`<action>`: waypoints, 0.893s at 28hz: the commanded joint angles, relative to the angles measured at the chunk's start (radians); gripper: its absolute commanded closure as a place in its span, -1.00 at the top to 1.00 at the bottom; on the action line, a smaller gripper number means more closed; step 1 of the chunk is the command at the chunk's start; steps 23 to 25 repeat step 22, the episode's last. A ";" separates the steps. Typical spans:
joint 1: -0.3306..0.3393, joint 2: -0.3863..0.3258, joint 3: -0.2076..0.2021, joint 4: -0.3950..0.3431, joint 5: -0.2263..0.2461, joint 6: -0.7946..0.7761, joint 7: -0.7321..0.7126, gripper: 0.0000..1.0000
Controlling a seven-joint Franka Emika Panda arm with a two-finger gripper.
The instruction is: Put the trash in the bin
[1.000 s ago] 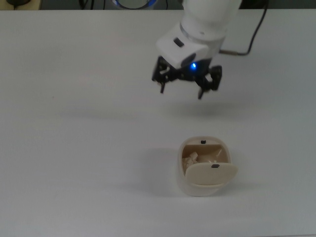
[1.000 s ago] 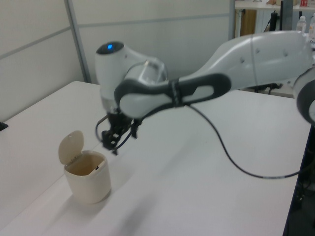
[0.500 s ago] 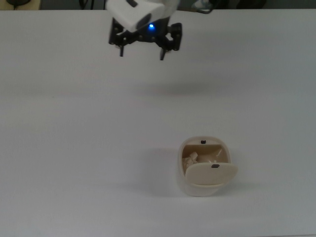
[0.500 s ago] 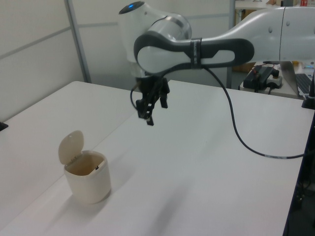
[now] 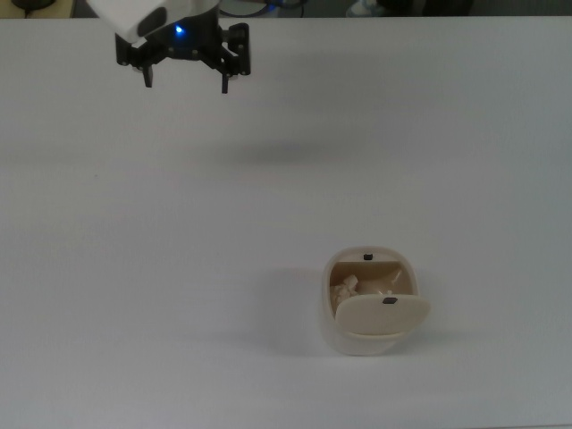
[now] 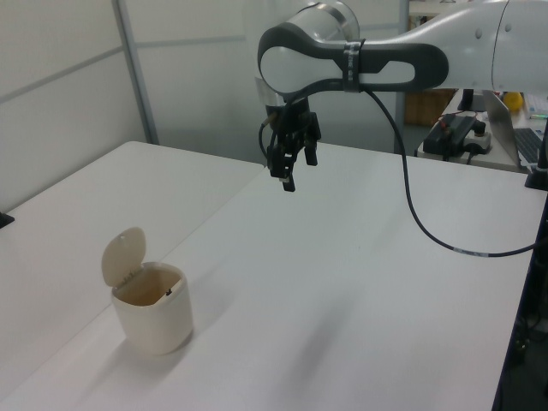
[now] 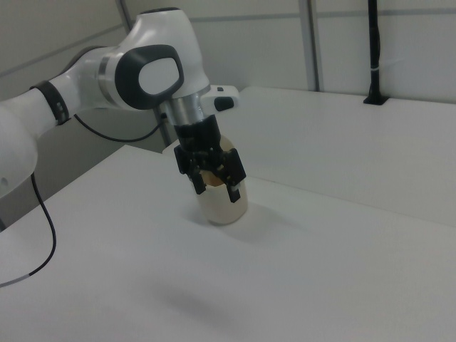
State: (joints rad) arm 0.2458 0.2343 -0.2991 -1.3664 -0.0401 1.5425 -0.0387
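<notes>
The trash [image 5: 368, 284] lies inside the bin [image 5: 368, 338], lid swung up, while the gripper [image 5: 186, 79] hangs spread and empty.

Top view cuts the arm [image 5: 147, 13] off at the far edge, leaving just the wrist and gripper [image 5: 186, 79]. Right view, the gripper [image 7: 216, 190] covers much of the bin [image 7: 226, 206], and the lid and the inside are hidden. Left view, the bin's [image 6: 152, 310] inside is barely visible and the trash [image 5: 347, 287] cannot be made out.
</notes>
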 commanded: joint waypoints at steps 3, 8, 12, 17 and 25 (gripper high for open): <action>-0.040 -0.021 0.003 -0.025 0.032 -0.015 -0.052 1.00; -0.075 -0.023 0.008 -0.025 0.040 -0.015 -0.078 1.00; -0.085 -0.024 0.008 -0.025 0.046 -0.015 -0.086 1.00; -0.085 -0.030 0.008 -0.025 0.046 -0.015 -0.087 1.00; -0.085 -0.043 0.008 -0.026 0.046 -0.016 -0.086 1.00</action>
